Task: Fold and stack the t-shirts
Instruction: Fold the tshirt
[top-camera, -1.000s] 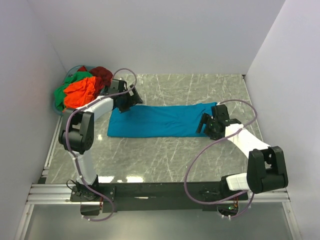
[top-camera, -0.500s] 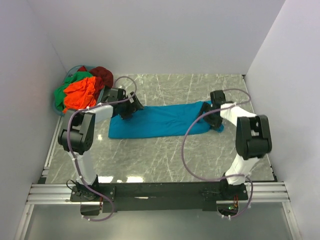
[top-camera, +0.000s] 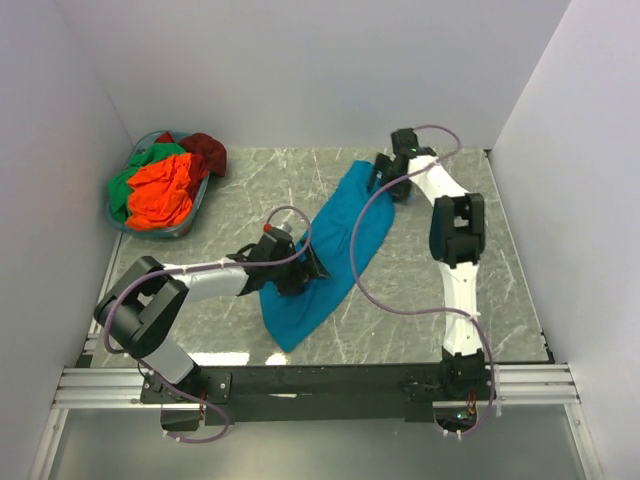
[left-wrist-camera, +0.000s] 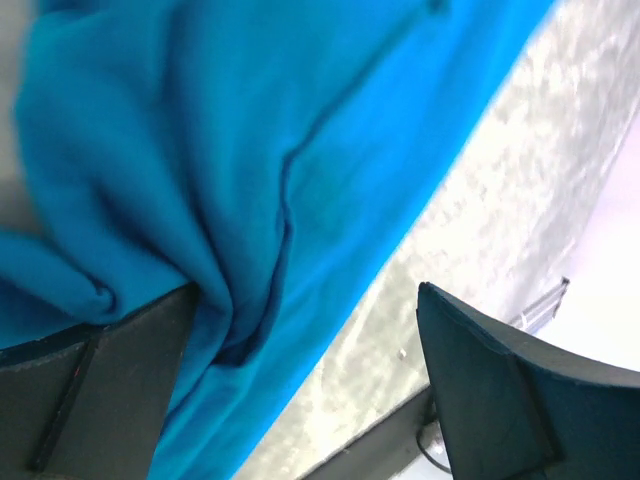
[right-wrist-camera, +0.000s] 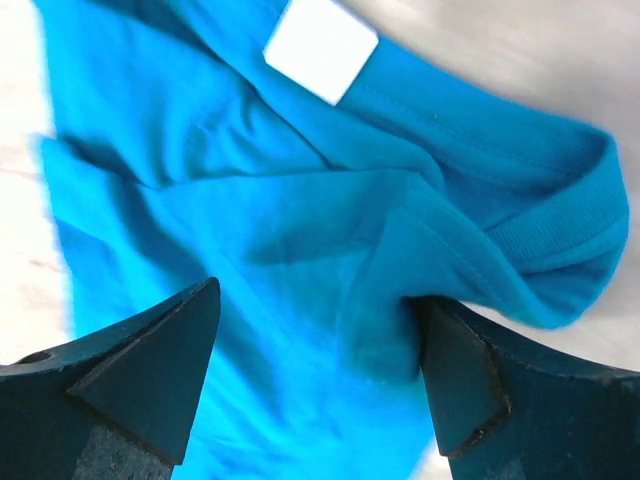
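The teal-blue t-shirt (top-camera: 335, 240) lies folded in a long strip, running diagonally from the far right to the near middle of the marble table. My left gripper (top-camera: 297, 272) is open at its near end; in the left wrist view (left-wrist-camera: 300, 385) the cloth (left-wrist-camera: 200, 150) bunches against my left finger (left-wrist-camera: 100, 390). My right gripper (top-camera: 386, 180) is open over the far end; in the right wrist view (right-wrist-camera: 315, 385) it straddles the collar area (right-wrist-camera: 520, 240) near a white label (right-wrist-camera: 320, 35). Orange (top-camera: 160, 190), green (top-camera: 135, 175) and dark red (top-camera: 205, 150) t-shirts sit heaped in the basket.
The round teal-rimmed basket (top-camera: 190, 222) stands at the far left corner against the walls. White walls close in the back and both sides. The table's near edge and metal rail (top-camera: 320, 365) run below the shirt; the edge also shows in the left wrist view (left-wrist-camera: 380, 445).
The teal shirt swung from lying crosswise to a diagonal. My left gripper moved toward the near middle with its end. My right gripper moved to the far side with the other end.
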